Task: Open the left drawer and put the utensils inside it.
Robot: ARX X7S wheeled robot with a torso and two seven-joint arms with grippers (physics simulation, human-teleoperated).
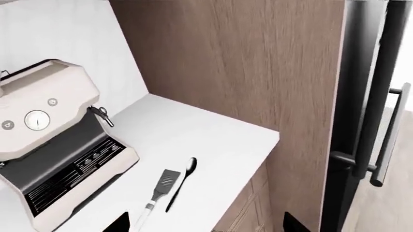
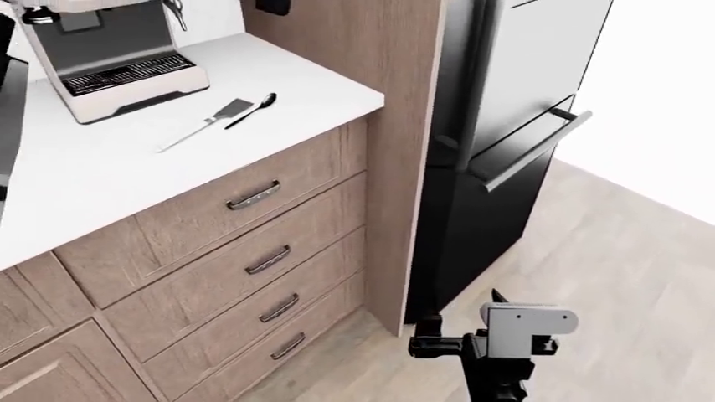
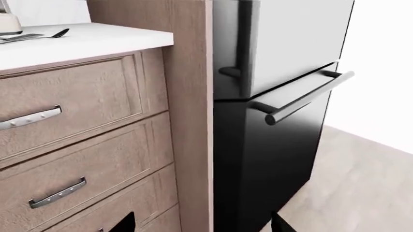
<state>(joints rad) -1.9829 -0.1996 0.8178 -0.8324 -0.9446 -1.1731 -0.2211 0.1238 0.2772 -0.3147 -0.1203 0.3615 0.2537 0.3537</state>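
Observation:
The slotted spatula (image 2: 207,124), dark head and white handle, lies on the white counter (image 2: 100,176) beside the black spoon (image 2: 251,110). In the left wrist view the spatula (image 1: 159,189) and spoon (image 1: 181,186) lie just beyond my left gripper (image 1: 206,227). It hangs open over the counter's front edge and holds nothing. Below the counter is a stack of shut wood-grain drawers; the top one (image 2: 201,213) carries a bar handle (image 2: 254,194). I cannot tell which front is the left drawer. My right gripper (image 3: 203,227) is open and empty, low before the lower drawers (image 3: 84,193).
A cream coffee machine (image 2: 112,59) stands on the counter behind the utensils. A tall wood panel (image 2: 391,167) separates the drawers from the black fridge (image 2: 503,126), whose bar handle (image 3: 303,96) juts out. Another wood front (image 2: 23,301) shows at the left edge. My right arm (image 2: 514,335) is over pale beige flooring (image 2: 625,276).

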